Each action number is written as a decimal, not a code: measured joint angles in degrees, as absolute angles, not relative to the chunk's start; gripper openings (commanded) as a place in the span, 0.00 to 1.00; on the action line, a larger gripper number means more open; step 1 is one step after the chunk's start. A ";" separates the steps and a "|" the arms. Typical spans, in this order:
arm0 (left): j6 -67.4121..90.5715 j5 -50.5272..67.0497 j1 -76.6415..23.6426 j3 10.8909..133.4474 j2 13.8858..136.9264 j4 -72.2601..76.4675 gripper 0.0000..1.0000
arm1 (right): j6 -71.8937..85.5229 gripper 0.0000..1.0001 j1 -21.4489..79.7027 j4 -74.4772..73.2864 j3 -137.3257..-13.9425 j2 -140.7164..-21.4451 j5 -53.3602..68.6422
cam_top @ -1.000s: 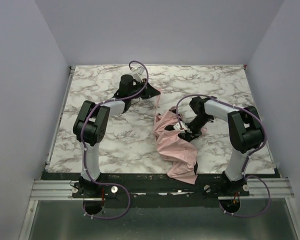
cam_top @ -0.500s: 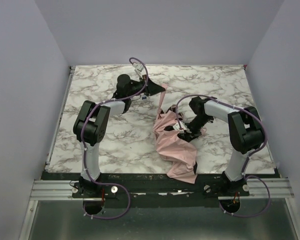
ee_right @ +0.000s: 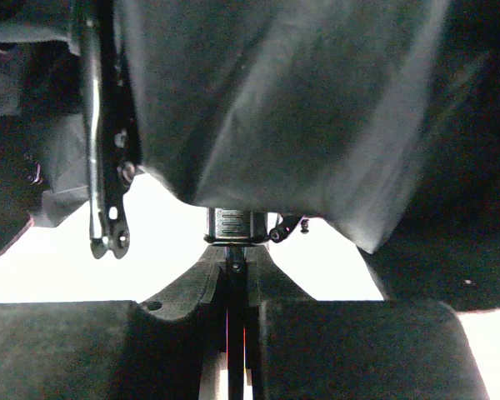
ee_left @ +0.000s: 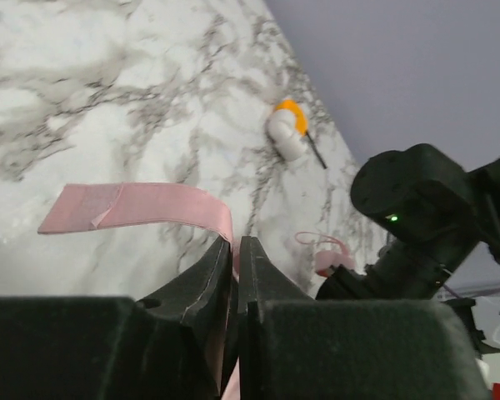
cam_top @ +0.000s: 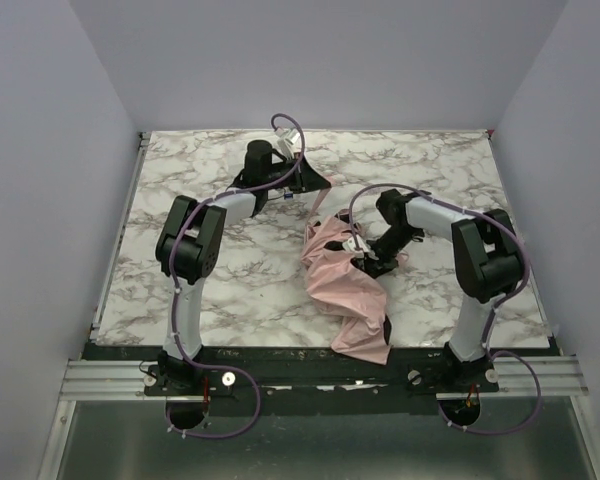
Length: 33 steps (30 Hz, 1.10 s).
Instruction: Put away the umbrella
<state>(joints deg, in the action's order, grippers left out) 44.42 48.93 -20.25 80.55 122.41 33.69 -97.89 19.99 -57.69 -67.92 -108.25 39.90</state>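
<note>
The pale pink umbrella [cam_top: 345,290] lies crumpled in the middle of the marble table, its canopy trailing to the front edge. My left gripper [cam_top: 318,181] is behind it, shut on the pink strap [ee_left: 150,204], which curls out to the left from the jaws [ee_left: 235,243]. The small pink handle [ee_left: 329,258] with its loop lies just beyond, next to my right arm. My right gripper [cam_top: 365,255] is buried in the canopy folds. In the right wrist view it [ee_right: 236,265] is shut on the thin black shaft, under shadowed fabric [ee_right: 300,108].
A small white and orange object [ee_left: 292,129] lies on the marble table [cam_top: 230,290] towards the far wall. A metal umbrella rib [ee_right: 100,125] hangs to the left of my right gripper. Lavender walls enclose the table on three sides.
My left gripper has moved right along the back of the table, pulling the strap with it. The umbrella bundle has shifted slightly left. My right gripper has stayed on the shaft.
</note>
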 measured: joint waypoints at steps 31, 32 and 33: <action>24.34 30.22 -18.55 81.12 99.61 8.03 0.99 | -86.39 0.01 23.05 -62.89 -78.41 -116.14 39.94; 24.88 30.68 -17.96 80.71 99.77 7.99 0.99 | -85.80 0.00 23.24 -62.85 -78.41 -116.14 39.90; 25.02 30.74 -17.67 80.34 99.77 7.94 0.99 | -85.27 0.01 23.49 -62.81 -78.41 -116.14 39.75</action>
<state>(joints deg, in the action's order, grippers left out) 25.02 30.74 -17.67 80.34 99.77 7.94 -85.27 23.49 -62.81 -78.41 -116.14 39.75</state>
